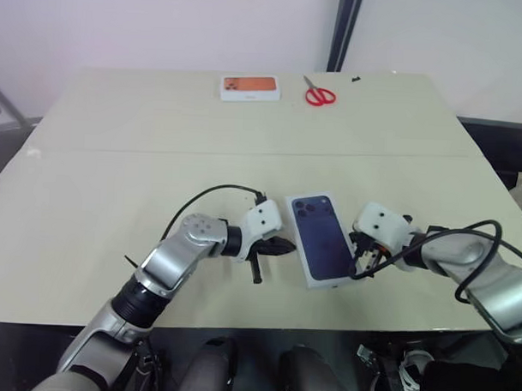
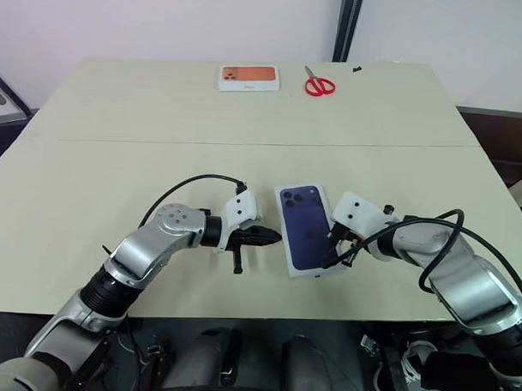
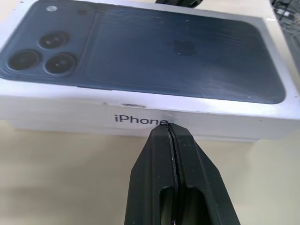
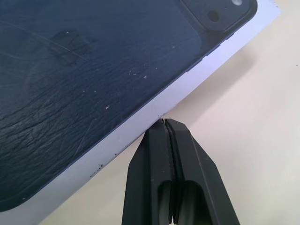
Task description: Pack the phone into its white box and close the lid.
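The lid [image 1: 321, 236], white with a dark blue phone picture on top, lies flat on the table near its front edge, between my two arms. It covers the white box, of which just a thin lower rim [image 3: 70, 127] shows under the lid's side wall. The phone is hidden. My left gripper [image 1: 287, 245] is shut, and its tip [image 3: 169, 129] rests against the lid's left side wall by the printed lettering. On the opposite side my right gripper [image 1: 356, 264] is also shut, its tip [image 4: 165, 123] at the lid's white right edge. Neither holds anything.
A smaller white box with orange print [image 1: 249, 88] and red scissors [image 1: 318, 95] lie at the far edge of the tan table [image 1: 116, 182]. Black cables loop over both wrists. The table's front edge runs close below the lid.
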### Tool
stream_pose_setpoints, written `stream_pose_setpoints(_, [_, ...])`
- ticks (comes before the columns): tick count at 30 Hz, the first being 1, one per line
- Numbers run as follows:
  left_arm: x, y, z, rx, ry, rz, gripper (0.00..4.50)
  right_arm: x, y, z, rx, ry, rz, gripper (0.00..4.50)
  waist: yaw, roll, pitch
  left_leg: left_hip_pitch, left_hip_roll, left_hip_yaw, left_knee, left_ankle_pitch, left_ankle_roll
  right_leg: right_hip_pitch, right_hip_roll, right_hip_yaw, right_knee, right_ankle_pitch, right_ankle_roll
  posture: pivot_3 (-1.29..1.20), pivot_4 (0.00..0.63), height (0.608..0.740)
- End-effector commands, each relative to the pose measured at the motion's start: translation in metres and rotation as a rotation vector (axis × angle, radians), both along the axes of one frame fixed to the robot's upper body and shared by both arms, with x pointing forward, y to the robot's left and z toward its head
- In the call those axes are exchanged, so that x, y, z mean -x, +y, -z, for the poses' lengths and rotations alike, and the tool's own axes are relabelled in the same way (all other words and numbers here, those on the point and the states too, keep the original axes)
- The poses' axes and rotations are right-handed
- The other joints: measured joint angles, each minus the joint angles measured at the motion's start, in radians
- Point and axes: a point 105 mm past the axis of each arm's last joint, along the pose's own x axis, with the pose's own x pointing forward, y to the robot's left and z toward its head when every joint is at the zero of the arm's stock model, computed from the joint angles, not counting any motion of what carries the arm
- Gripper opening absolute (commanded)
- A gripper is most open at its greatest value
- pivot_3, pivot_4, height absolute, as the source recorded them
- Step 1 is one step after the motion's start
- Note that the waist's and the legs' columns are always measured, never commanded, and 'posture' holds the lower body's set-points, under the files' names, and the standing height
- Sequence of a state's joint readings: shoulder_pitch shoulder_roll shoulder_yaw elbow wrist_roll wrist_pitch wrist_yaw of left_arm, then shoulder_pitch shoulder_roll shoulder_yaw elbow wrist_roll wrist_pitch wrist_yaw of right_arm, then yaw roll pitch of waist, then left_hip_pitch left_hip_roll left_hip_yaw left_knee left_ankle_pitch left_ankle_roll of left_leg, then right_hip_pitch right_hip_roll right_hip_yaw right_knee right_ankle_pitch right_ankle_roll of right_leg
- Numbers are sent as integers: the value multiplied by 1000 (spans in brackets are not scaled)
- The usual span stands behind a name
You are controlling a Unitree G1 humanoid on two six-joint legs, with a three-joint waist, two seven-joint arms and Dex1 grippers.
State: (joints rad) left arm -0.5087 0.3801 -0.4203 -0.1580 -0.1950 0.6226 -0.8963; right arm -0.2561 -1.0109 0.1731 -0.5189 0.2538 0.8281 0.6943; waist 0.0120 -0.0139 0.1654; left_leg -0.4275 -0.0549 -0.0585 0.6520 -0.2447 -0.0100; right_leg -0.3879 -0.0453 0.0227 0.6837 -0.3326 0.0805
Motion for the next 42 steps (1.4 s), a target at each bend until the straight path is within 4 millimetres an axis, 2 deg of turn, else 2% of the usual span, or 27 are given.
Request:
stream_pose_setpoints(1, [-1,-6,-11,23,-54,18,0,-2,8,-11,-9,-53,-27,27,0,0,0,0,0,0,0,0,0,0,0,0,0,0,0,0,150,740])
stream_pose_setpoints(8, [-3,-9,-12,42,-56,3,0,-6,3,-9,-5,-64,10,27,0,0,0,0,0,0,0,0,0,0,0,0,0,0,0,0,150,740])
stream_pose_setpoints(26, [-5,-11,-11,47,-53,1,0,-4,-5,-6,8,-58,31,27,0,0,0,0,0,0,0,0,0,0,0,0,1,0,0,0,150,740])
stream_pose_setpoints(31, [-8,-1,-15,68,-38,-28,0,-3,-17,-18,29,-82,33,27,1,0,0,0,0,0,0,0,0,0,0,0,1,0,0,0,150,740])
stream_pose_setpoints(33, [-10,4,-23,106,-24,-40,0,-2,-23,-30,20,-107,21,27,0,0,0,0,0,0,0,0,0,0,0,0,1,0,0,0,150,740])
stream_pose_setpoints(38, [-24,12,-49,227,-15,-97,0,14,-20,-51,-134,-85,-43,27,1,0,0,0,0,0,0,0,0,0,0,0,1,0,0,0,150,740])
stream_pose_setpoints(40, [-34,8,-57,263,-13,-139,0,25,-10,-53,-241,-27,-79,27,3,-1,0,0,0,0,1,0,0,1,0,-1,1,0,0,0,150,740])
stream_pose_setpoints(42, [-42,-4,-55,246,-15,-154,0,41,4,-43,-278,52,-142,27,6,-1,0,0,0,-1,2,0,0,2,0,-1,1,0,0,0,150,740])
